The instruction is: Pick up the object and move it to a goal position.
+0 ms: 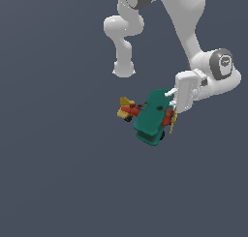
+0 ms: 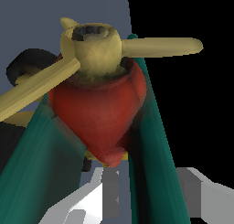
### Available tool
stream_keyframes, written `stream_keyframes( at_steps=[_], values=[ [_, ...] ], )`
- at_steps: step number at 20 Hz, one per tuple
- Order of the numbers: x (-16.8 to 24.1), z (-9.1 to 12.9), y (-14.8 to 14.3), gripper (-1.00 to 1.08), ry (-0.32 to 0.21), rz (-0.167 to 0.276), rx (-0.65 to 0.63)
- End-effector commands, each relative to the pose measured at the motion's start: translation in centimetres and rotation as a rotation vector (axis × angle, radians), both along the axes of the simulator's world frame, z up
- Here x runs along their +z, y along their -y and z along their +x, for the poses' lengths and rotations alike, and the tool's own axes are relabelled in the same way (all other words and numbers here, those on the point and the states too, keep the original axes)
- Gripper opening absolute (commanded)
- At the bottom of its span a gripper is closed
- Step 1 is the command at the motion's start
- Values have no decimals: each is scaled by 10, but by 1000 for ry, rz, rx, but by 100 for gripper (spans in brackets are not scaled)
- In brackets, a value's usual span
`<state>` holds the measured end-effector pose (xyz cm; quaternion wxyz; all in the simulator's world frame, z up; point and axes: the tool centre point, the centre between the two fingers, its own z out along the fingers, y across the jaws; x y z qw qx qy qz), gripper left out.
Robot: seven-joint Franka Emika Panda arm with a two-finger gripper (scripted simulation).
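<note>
While the arm [image 1: 193,33] reaches down from 12 o'clock in the exterior view, the surface [image 1: 58,183] is plain grey all round. No goal marker shows in either view.

The biplane [image 1: 151,116] sits just right of centre in the exterior view, tilted, nose toward the tool [image 1: 173,104] at its 2 o'clock edge. Lifted or grounded: cannot tell, no shadow to go by.

The tool looks open around the nose end of the plane. Wrist view backs this: fingers [image 2: 189,191] sit on either side of a teal wing [image 2: 155,163], red body [image 2: 98,113] and yellow propeller [image 2: 91,47] right against the lens.

My read for the carry: the grip will be at one end, the load will hang off to the side, so move slowly and avoid wrist rotation; the wing may pivot between the pads.

View differences: exterior gives the tail [image 1: 126,108], the wheels and the overall tilt. Wrist gives finger placement, but half of it is black.
</note>
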<state>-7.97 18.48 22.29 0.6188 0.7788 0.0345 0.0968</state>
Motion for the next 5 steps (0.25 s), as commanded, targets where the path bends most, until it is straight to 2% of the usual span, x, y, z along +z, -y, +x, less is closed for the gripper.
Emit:
stream_keyframes(
  at_steps=[1, 5],
  values=[
    [6, -3, -1, -100, 6, -1, -1],
    [7, -3, -2, -100, 7, -1, -1]
  ],
)
